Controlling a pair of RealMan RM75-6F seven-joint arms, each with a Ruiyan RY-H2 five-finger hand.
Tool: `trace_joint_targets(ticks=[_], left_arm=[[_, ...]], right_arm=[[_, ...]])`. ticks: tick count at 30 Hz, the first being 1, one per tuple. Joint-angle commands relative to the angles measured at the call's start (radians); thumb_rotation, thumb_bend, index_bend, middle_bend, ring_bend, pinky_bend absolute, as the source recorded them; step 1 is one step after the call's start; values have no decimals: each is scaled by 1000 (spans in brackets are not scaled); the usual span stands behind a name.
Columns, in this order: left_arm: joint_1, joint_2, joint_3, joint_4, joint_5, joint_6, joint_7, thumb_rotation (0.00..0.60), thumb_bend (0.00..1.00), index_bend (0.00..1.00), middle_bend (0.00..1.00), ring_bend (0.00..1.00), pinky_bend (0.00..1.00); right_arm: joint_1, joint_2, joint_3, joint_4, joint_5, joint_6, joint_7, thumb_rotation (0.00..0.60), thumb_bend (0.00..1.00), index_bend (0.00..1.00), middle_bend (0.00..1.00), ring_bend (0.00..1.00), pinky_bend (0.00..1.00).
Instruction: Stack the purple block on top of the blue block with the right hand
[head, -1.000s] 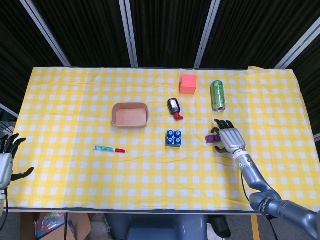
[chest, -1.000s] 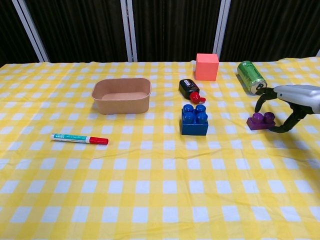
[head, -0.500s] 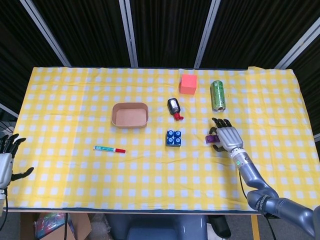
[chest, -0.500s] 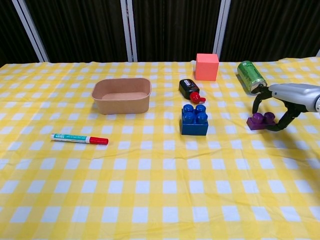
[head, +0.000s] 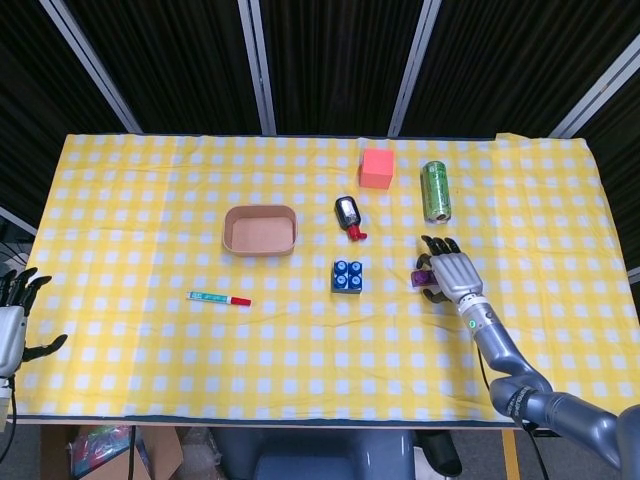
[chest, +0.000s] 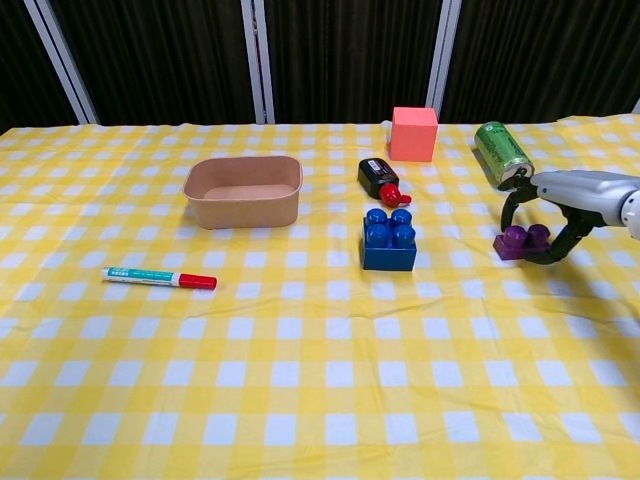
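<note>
the purple block lay flat at 3 o'clock of the blue block, long axis left-right, studs up; the right hand straddled it, fingers closing around it, grip uncertain.

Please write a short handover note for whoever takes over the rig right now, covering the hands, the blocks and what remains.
Right hand: arched over the purple block, fingers down on either side of it; a closed grip cannot be confirmed.
Left hand: idle at the table's near left edge, fingers apart, holding nothing.
Purple block: sits on the checked cloth, near the lying green can.
Blue block: stands near the table's middle, studs up, nothing on it.
Done: right hand is at the purple block.
Left: close on it, lift, carry it across to the blue block, set it on the studs.
</note>
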Motion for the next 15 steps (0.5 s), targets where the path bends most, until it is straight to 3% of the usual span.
trace_joint_targets(ticks=[1,15], left_arm=[[-1,-1,0,0,0,-1,2,600,182,163,67,0,52],[-2,-4,1,-3,-3,-1,16,600,182,163,67,0,52]], right_arm=[[-1,1,-3,3,-4,2,4,600,373,390,0,0,0],[-1,12,-6,1,-13,10,18,600,379,409,0,0,0]])
